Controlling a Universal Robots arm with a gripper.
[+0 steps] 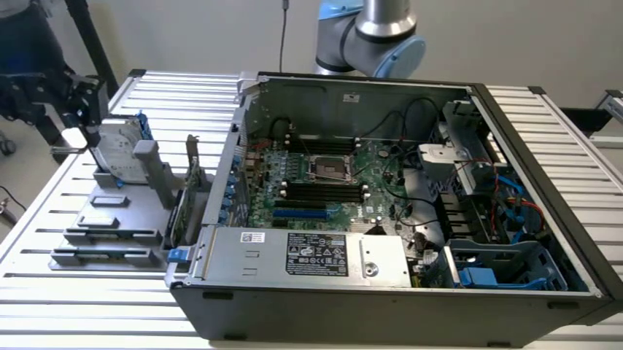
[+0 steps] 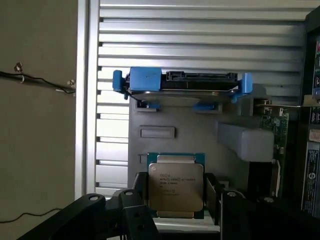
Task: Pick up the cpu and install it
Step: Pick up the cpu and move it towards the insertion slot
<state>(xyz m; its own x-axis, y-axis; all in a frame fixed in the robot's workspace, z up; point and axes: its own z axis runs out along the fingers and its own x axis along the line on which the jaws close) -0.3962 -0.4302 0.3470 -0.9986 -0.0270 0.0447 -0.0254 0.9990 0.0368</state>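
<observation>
Pick step: hand [image 2: 177, 200] closed on flat silver-topped square cpu [image 2: 175, 184] raised near grey holder [image 2: 200, 142]; grasp needs even edge pinch.

Small dark print runs in a few lines across the cpu's [image 2: 175, 187] silver lid. The first line looks like "INTEL XEON"; the rest is too fine to read. On the power supply [image 1: 389, 255] a black label [image 1: 316, 255] carries white print and round marks, none legible. A white sticker [image 1: 253, 236] with dark marks sits at the black label's ten o'clock. A small pale sticker [image 1: 346, 95] on the computer case's [image 1: 389, 313] far wall is unreadable too.
</observation>
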